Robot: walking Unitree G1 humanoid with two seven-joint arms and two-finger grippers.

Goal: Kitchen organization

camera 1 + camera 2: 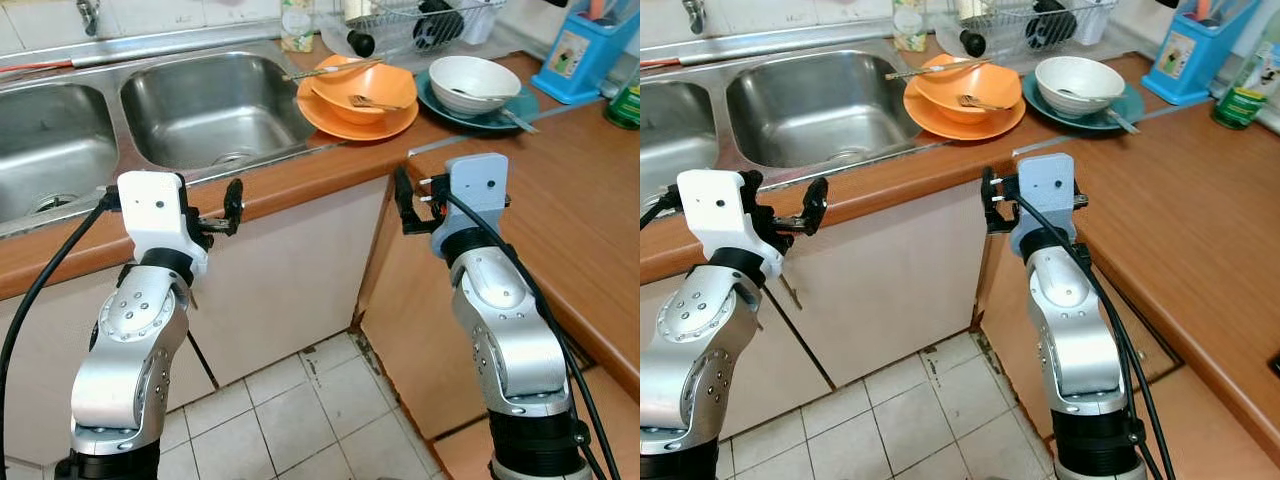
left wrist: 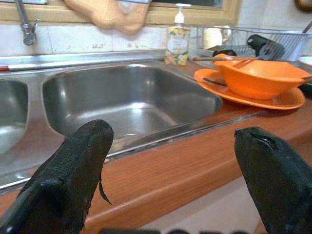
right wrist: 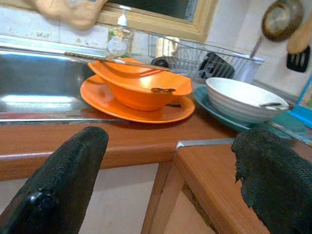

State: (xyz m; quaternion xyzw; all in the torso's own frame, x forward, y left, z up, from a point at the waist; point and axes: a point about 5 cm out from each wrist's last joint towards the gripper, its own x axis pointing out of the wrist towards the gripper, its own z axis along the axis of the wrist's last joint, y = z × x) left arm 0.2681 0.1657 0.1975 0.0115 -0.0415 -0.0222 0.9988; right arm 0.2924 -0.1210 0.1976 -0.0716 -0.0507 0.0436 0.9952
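Both claws wide and holding nothing: left claw (image 1: pixel 222 212) before the sink (image 1: pixel 215 100) edge, right claw (image 1: pixel 410 203) at the desk (image 1: pixel 560 190) corner. Beyond, orange bowl (image 1: pixel 365 85) on orange plate (image 1: pixel 345 118), white bowl (image 1: pixel 472 80) on teal plate (image 1: pixel 495 112) beside. Likely rigid, slick, breakable; stacks heavy, so grip a bowl rim. Right wrist view adds hanging pan (image 3: pixel 279 20); eye views add blue caddy (image 1: pixel 585 55).

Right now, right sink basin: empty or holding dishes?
Empty. The right sink basin shows bare steel down to the drain; the orange bowl sits on an orange plate on the counter beside it.
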